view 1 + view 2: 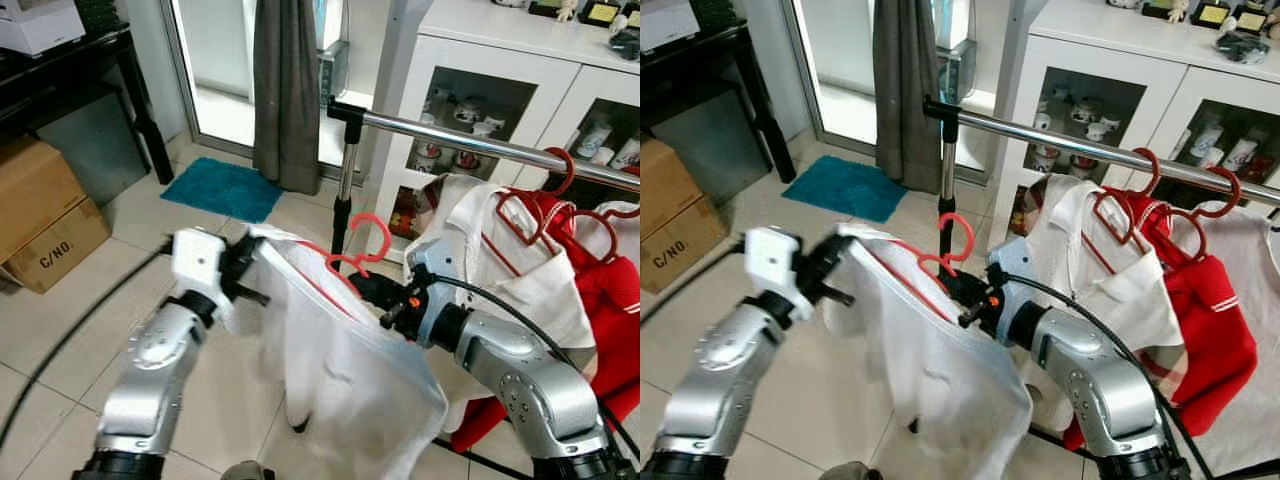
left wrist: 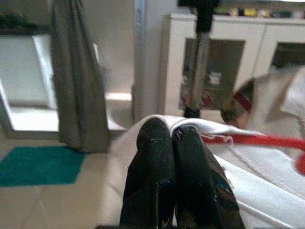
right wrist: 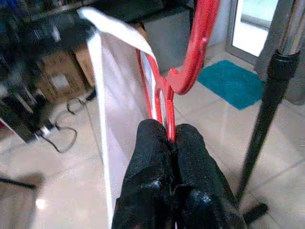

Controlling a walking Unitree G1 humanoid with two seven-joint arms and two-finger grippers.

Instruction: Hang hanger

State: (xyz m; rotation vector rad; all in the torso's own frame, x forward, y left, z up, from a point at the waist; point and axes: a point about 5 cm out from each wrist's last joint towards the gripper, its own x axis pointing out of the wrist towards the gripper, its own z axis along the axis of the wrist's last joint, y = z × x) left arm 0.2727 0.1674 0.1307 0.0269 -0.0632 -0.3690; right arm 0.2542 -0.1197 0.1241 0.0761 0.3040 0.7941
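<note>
A red hanger [image 1: 352, 255] carries a white garment [image 1: 340, 360] in front of me, its hook [image 1: 958, 238] pointing up below the rail's left end. My right gripper [image 3: 170, 136] is shut on the hanger's neck. My left gripper [image 2: 170, 131] is shut on the garment's shoulder edge, holding it out to the left. The metal clothes rail [image 1: 470, 140] runs above and behind, on a black-jointed post [image 1: 343, 185]. Hung on the rail further right are two red hangers: one with a white shirt [image 1: 520, 270], one with a red garment [image 1: 610, 300].
A white cabinet [image 1: 500, 70] with glass doors stands behind the rail. A grey curtain [image 1: 285, 90] hangs at the window, with a teal mat [image 1: 225, 188] on the tiles. Cardboard boxes [image 1: 40, 215] sit under a black table [image 1: 70, 60] to the left.
</note>
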